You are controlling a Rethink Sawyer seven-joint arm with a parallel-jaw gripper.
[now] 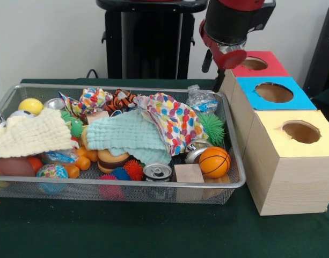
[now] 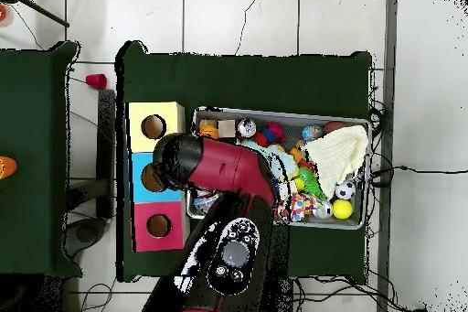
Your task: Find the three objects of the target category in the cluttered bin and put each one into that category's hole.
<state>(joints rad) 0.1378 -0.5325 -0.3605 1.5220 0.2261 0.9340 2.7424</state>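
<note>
The silver wire-mesh bin (image 1: 126, 185) is full of toys and cloths; it also shows in the overhead view (image 2: 274, 113). One see-through wrinkly bottle (image 1: 200, 99) lies at the bin's far right corner. Something glinting and see-through (image 1: 59, 156) pokes out under the cream cloth at the left; I cannot tell if it is a bottle. The blue-topped box's hole (image 1: 273, 92) is empty. My gripper (image 1: 219, 75) hangs under the red wrist, between the bin's far right corner and the boxes. In the overhead view the arm (image 2: 215, 166) covers part of the blue box (image 2: 137, 185) and hides the gripper.
The red-topped box (image 1: 255, 63) stands behind the blue one and the yellow-topped box (image 1: 301, 131) in front. Silver cans (image 1: 157, 172) (image 1: 195, 155), an orange ball (image 1: 214, 161), a mint cloth (image 1: 129, 134), a cream cloth (image 1: 30, 134) and a dotted cloth (image 1: 175, 121) crowd the bin.
</note>
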